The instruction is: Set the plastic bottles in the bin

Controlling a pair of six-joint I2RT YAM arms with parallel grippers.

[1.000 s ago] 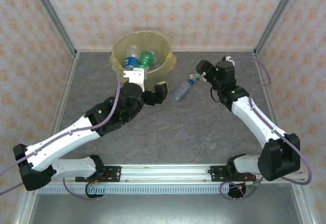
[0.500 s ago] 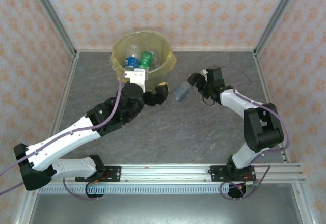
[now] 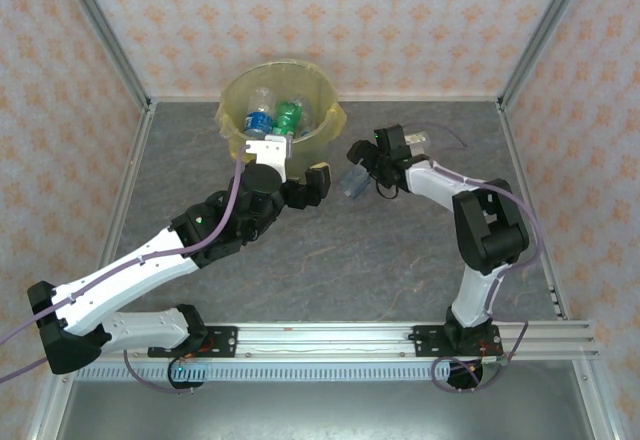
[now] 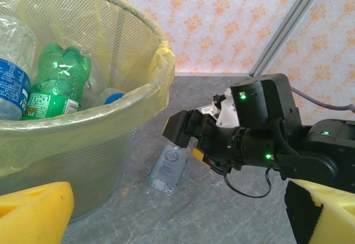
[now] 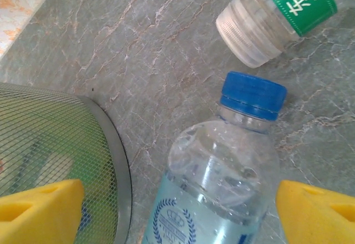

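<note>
A clear plastic bottle (image 5: pixel 222 183) with a blue cap and a pale blue label lies on the table beside the bin (image 3: pixel 245 100). My right gripper (image 5: pixel 177 216) is open, its yellow pads either side of this bottle with a wide gap on the left. A second bottle (image 5: pixel 277 16), with a white cap and green label, lies just beyond. From above, the right gripper (image 3: pixel 362 165) hangs over the lying bottle (image 3: pixel 350 182). My left gripper (image 3: pixel 295 165) is open and holds nothing, close to the bin's front wall. Green and clear bottles (image 4: pixel 55 83) lie inside the bin (image 4: pixel 111 116).
The bin's mesh base (image 5: pixel 55 155) stands a short way left of the right gripper. The lying bottle (image 4: pixel 169 169) sits between the two grippers. Metal frame posts and patterned walls close in the grey table (image 3: pixel 400 260) at the back and sides.
The right arm has swung its gripper left and down, from right of the bottle's cap to over the bottle. The left arm has not moved.
</note>
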